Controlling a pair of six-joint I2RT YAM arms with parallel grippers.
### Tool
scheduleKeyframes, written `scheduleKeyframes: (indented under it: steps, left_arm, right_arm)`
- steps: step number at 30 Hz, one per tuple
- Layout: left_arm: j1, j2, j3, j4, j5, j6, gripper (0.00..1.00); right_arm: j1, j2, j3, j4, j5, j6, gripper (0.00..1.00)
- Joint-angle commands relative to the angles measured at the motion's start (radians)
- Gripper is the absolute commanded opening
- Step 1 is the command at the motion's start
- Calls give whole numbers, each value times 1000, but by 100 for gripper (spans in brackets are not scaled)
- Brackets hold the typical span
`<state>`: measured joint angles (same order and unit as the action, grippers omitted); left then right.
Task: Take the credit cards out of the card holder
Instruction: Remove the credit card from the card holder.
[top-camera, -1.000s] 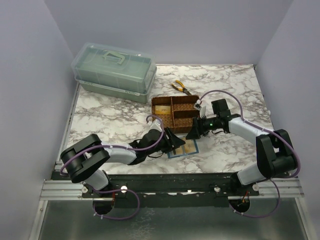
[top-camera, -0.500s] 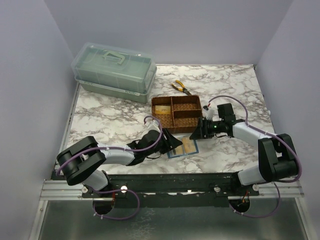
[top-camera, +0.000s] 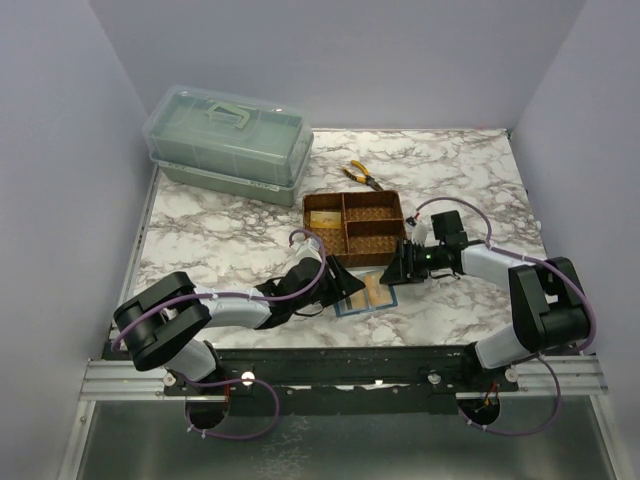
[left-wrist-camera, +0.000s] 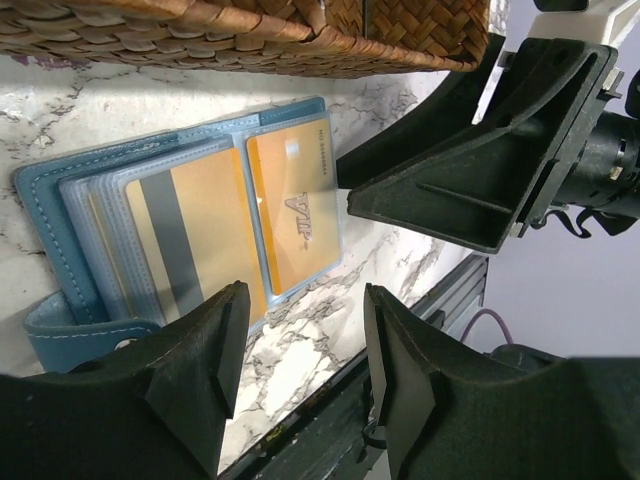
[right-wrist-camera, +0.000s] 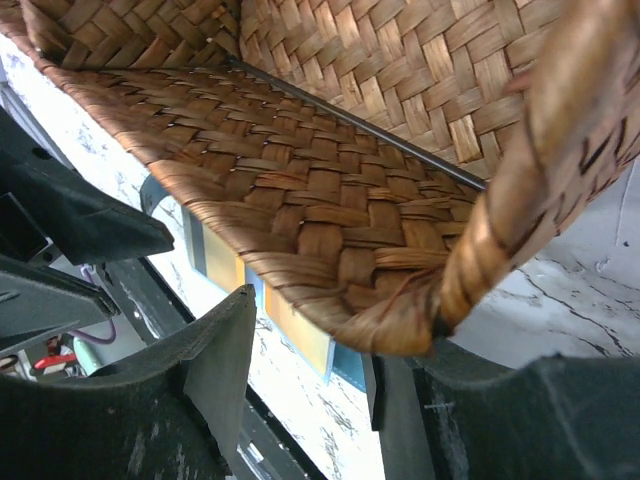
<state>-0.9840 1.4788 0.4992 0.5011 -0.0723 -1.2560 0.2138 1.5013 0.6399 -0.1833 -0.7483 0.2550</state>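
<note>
The card holder (left-wrist-camera: 60, 250) lies open on the marble, teal-blue, its clear sleeves fanned out. Gold credit cards (left-wrist-camera: 295, 210) sit in the sleeves, one showing a dark stripe (left-wrist-camera: 170, 235). My left gripper (left-wrist-camera: 305, 370) hovers open just past the holder's near-left edge, nothing between its fingers. My right gripper (right-wrist-camera: 310, 400) is open and low at the holder's right side, tucked under the woven tray's corner. From above, the card holder (top-camera: 370, 293) lies between the left gripper (top-camera: 345, 282) and the right gripper (top-camera: 395, 268).
The brown woven tray (top-camera: 353, 203) stands right behind the holder, a yellowish card (top-camera: 322, 218) in its left compartment. Yellow-handled pliers (top-camera: 360, 175) lie behind it. A green lidded box (top-camera: 228, 145) stands at the back left. The table's front rail is close below.
My right gripper has shifted only slightly at the holder's right edge, and its jaws have narrowed a little. The left gripper has barely moved.
</note>
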Motion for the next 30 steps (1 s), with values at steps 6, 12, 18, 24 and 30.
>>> scheduleKeyframes:
  steps: [6, 12, 18, 24, 30]
  left_arm:
    - [-4, -5, 13, -27, -23, 10, 56]
    - [-4, 1, 7, -27, -21, 8, 56]
    - [-5, 4, 7, -27, -20, 9, 56]
    - [-4, 6, 7, -27, -17, 9, 56]
    - [-4, 7, 10, -26, -15, 10, 56]
  right_arm:
    - [-5, 31, -9, 19, -1, 2, 50]
    - [-6, 21, -5, 15, -75, -13, 48]
    - [-6, 31, -4, 16, -100, -12, 46]
    - [-5, 68, 2, 20, -127, -5, 42]
    - [-5, 83, 1, 34, -143, -4, 36]
